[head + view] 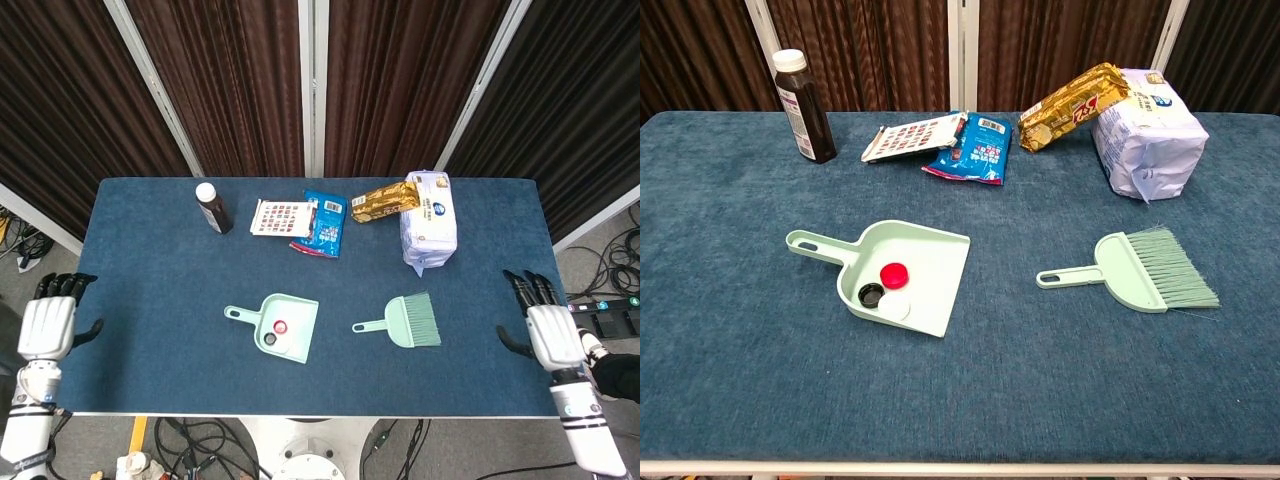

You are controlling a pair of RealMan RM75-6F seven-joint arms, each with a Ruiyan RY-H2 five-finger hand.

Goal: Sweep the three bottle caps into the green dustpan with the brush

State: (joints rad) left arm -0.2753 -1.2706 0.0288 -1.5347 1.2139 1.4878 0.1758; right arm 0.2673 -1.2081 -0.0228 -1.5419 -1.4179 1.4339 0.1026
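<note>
The green dustpan (pixel 296 313) (pixel 930 262) lies flat near the table's middle, handle pointing left. Inside it sit three bottle caps: a red one (pixel 894 274), a black one (pixel 871 294) and a white one (pixel 896 307). The pale green brush (pixel 408 321) (pixel 1135 273) lies flat to the dustpan's right, bristles to the right, with nothing holding it. My left hand (pixel 48 324) hangs off the table's left edge, fingers spread and empty. My right hand (pixel 547 330) is just inside the right edge, likewise empty. Neither hand appears in the chest view.
Along the back stand a dark bottle with a white cap (pixel 212 208) (pixel 805 106), a printed card (pixel 280 217), a blue snack packet (pixel 325 222), a gold packet (pixel 384 201) and a white tissue pack (pixel 429 218) (pixel 1152 136).
</note>
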